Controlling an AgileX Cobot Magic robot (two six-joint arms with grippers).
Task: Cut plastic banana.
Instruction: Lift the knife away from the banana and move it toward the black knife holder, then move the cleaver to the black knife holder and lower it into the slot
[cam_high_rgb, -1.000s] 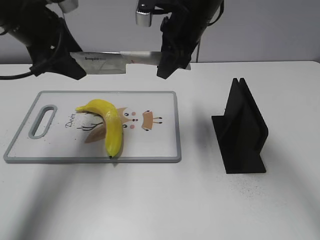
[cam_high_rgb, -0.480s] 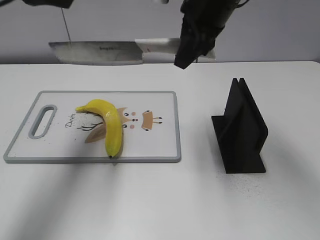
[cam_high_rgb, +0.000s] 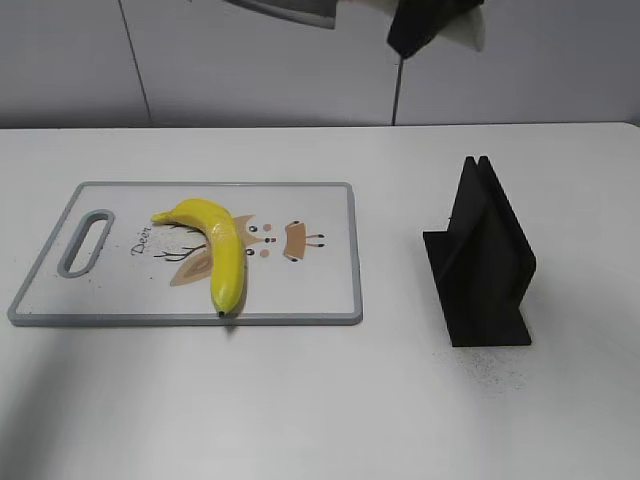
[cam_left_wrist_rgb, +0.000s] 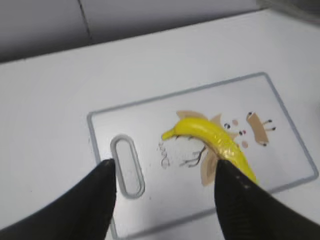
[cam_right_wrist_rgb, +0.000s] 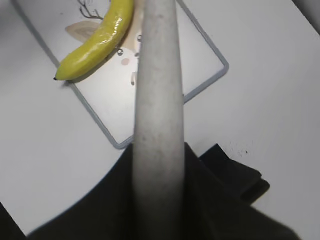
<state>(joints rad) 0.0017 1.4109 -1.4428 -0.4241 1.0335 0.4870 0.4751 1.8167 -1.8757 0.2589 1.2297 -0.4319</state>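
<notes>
The plastic banana (cam_high_rgb: 222, 252) lies uncut on the cutting board (cam_high_rgb: 320, 300), well left of the black knife stand (cam_high_rgb: 482, 255) on the white table (cam_high_rgb: 330, 400). High above, the right tool (cam_high_rgb: 425, 22) is clenched on a knife (cam_high_rgb: 290, 10); the left tool (cam_left_wrist_rgb: 165, 200) hovers released over the board. With nothing pinning the glossy, curved fruit, a descending blade could likely skid off it or roll it aside.

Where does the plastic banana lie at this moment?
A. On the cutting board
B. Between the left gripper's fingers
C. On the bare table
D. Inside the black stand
A: the plastic banana lies on the cutting board, over its printed drawing, uncut.
</notes>
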